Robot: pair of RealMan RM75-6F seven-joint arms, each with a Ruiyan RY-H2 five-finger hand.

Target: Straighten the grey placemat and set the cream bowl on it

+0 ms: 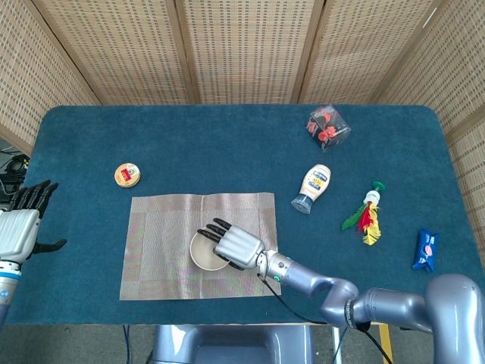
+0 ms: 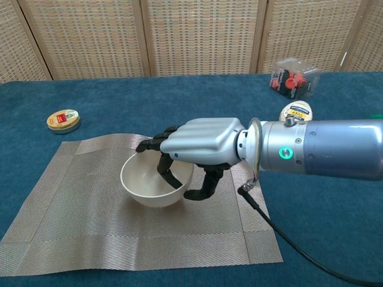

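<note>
The grey placemat (image 1: 163, 250) (image 2: 78, 215) lies flat and square near the table's front edge. The cream bowl (image 1: 204, 252) (image 2: 148, 185) sits upright on or just above the mat's middle; contact with the mat cannot be told. My right hand (image 1: 236, 246) (image 2: 200, 146) grips the bowl's right rim, fingers inside and thumb outside. My left hand (image 1: 19, 227) hovers open beside the table's left edge, holding nothing, and shows only in the head view.
A small round tin (image 1: 126, 175) (image 2: 63, 120) lies behind the mat's left corner. A squeeze bottle (image 1: 311, 188) (image 2: 296, 110), a clear box with red pieces (image 1: 328, 126) (image 2: 293, 76), a feathered toy (image 1: 364, 218) and a blue packet (image 1: 425, 249) lie on the right.
</note>
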